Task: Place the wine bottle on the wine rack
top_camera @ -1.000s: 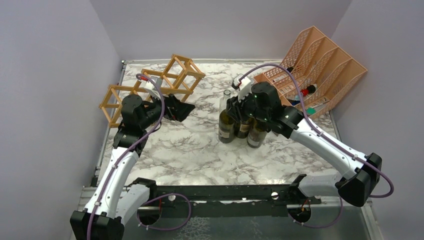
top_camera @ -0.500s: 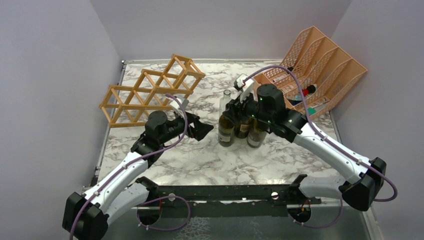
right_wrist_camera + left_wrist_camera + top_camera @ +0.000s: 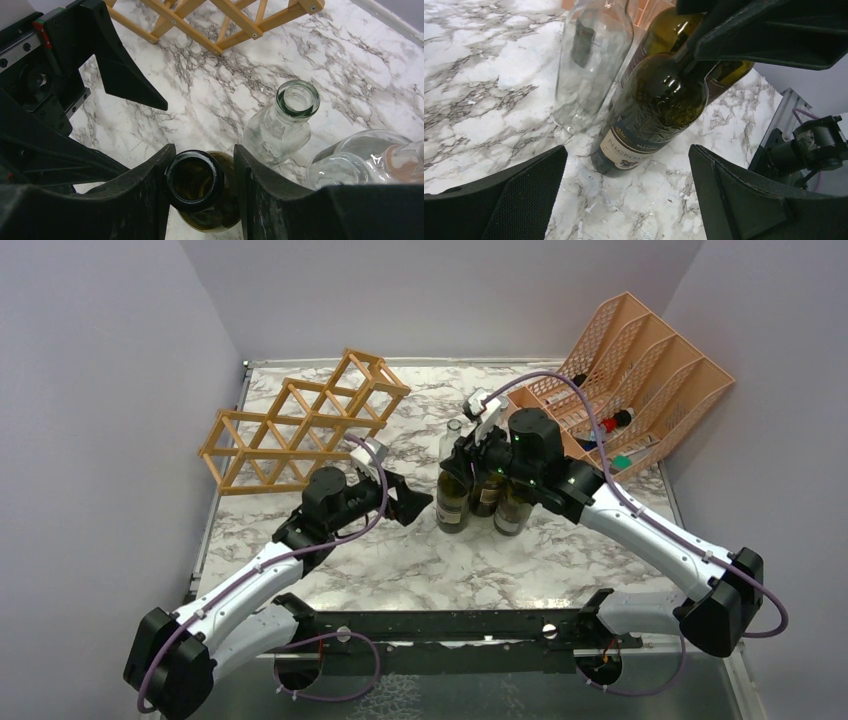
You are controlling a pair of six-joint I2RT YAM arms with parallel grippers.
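Observation:
A dark green wine bottle (image 3: 452,502) with a cream label stands upright in a cluster at mid-table. It also shows in the left wrist view (image 3: 649,115) and the right wrist view (image 3: 195,180). My right gripper (image 3: 468,468) is above it, its jaws either side of the neck (image 3: 205,150). The left finger touches the lip and a narrow gap shows at the right finger. My left gripper (image 3: 418,502) is wide open just left of the bottle's body, well above the table. The tan wooden wine rack (image 3: 300,425) stands at the back left, with no bottles in it.
A clear glass bottle (image 3: 452,440) stands just behind the green one, and two more dark bottles (image 3: 513,508) stand to its right. More clear glass (image 3: 350,160) sits close by. A salmon-orange file organiser (image 3: 640,380) holding small items leans at the back right.
My left arm has swung from beside the rack down and to the right, ending open next to the bottle cluster. My right gripper has stayed over the bottles.

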